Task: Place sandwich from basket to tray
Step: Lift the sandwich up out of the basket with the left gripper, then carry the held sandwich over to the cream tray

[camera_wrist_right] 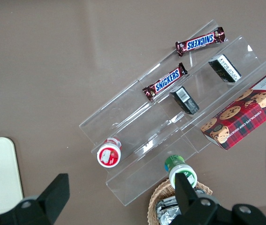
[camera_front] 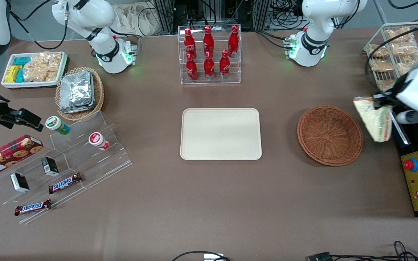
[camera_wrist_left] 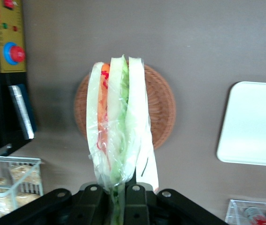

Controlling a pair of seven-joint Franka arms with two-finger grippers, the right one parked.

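Observation:
The sandwich (camera_front: pixel 375 119) (camera_wrist_left: pixel 118 122), a plastic-wrapped wedge of white bread with green and orange-red filling, hangs in the air above the table. My left gripper (camera_front: pixel 383 102) (camera_wrist_left: pixel 118 199) is shut on its upper end. It hangs beside the round reddish-brown basket (camera_front: pixel 330 135) (camera_wrist_left: pixel 163 105), toward the working arm's end of the table; nothing shows inside the basket. The cream tray (camera_front: pixel 221 133) (camera_wrist_left: pixel 254 124) lies flat mid-table with nothing on it, a short gap away from the basket.
A black control box with a red button (camera_front: pixel 417 183) sits at the table edge under the arm. A wire rack of packed snacks (camera_front: pixel 394 54) stands farther back. A clear rack of red bottles (camera_front: pixel 209 54) is farther from the camera than the tray.

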